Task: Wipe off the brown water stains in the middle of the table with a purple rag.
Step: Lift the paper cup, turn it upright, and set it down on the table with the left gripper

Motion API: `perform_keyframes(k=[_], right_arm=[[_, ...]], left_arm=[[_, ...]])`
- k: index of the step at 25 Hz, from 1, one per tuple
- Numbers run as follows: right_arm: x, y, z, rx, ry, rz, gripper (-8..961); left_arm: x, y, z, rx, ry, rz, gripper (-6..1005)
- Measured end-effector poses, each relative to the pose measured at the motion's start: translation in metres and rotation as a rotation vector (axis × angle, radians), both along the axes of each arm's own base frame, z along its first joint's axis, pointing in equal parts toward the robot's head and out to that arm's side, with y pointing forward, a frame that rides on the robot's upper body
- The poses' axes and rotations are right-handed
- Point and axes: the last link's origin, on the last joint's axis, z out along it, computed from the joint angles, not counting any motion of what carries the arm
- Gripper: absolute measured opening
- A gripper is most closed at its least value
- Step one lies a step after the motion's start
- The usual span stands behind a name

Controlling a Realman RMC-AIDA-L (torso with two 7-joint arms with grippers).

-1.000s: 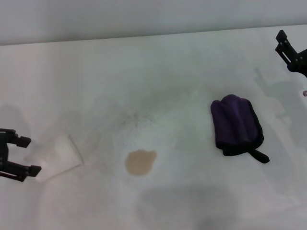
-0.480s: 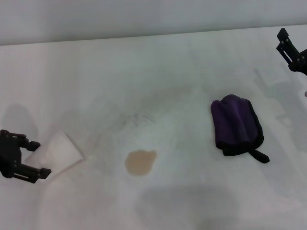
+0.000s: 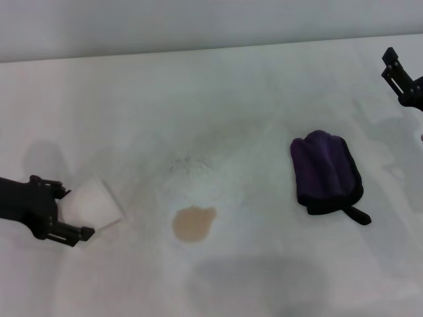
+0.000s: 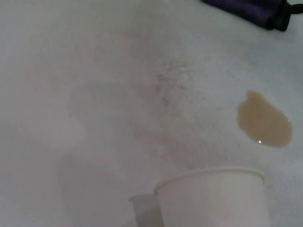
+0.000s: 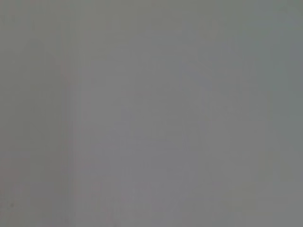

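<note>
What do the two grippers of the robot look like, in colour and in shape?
Both are black. The left gripper has a boxy dark body ending in two thin, angular fingers with small knobs or screws along them. Of the right gripper, only a bracket-like black piece with jagged edges shows at the frame edge. No cables, markings or sleeves are visible.

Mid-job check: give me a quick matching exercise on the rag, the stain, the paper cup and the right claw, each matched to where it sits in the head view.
Things:
1. purple rag
2. brown water stain
3. white paper cup
4. right claw

Places:
A. between the left claw's fingers, at the table's left side
B. lying untouched, right of centre
C. raised at the far right edge, away from the rag
D. near the middle, between cup and rag

Pairs: 1-B, 2-D, 3-A, 4-C
</note>
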Motion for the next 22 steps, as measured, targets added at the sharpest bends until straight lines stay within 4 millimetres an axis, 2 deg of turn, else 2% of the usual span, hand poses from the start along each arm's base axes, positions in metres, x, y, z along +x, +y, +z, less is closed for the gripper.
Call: perform_keyframes(k=[10, 12, 15, 21, 22], right_arm=[[0.003, -0.003, 0.0, -0.001, -0.002, -0.011, 856], [0.003, -0.003, 0.0, -0.001, -0.002, -0.01, 856], [0.003, -0.003, 0.001, 0.001, -0.004, -0.005, 856], [0.002, -0.001, 0.002, 0.001, -0.016, 0.001, 856], [0.002, -0.001, 0.002, 0.001, -0.018, 0.001, 856]], left_arm=[[0.016, 0.01, 0.002, 0.054, -0.089, -0.034, 849], [0.021, 0.012, 0.006, 0.08, -0.12, -0.042, 806], [0.029, 0.014, 0.012, 0.148, -0.224, -0.078, 742], [0.034, 0.016, 0.016, 0.273, -0.376, -0.12, 698], [0.035, 0.015, 0.015, 0.334, -0.452, -0.139, 689]])
